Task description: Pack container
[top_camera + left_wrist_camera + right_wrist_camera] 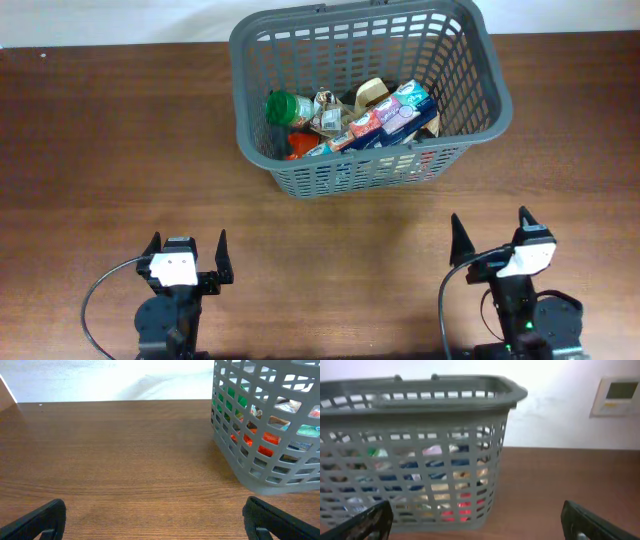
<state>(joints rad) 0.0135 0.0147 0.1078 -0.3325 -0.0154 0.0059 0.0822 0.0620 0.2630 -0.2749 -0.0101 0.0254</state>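
Inside container (455,100): green-lid jar (282,107), boxes (385,122), misc pkgs.

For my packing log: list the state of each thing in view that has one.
container, upright on the table, partly filled with goods.
green-topped jar, inside the container.
left hand, open, empty, clear of the container.
right hand, open, empty, clear of the container.

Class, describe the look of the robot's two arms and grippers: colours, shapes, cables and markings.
Both arms are black with a white block at the wrist. The left gripper and right gripper each have two black, pointed fingers. A thin black cable loops beside each arm. A green light glows on the right arm.
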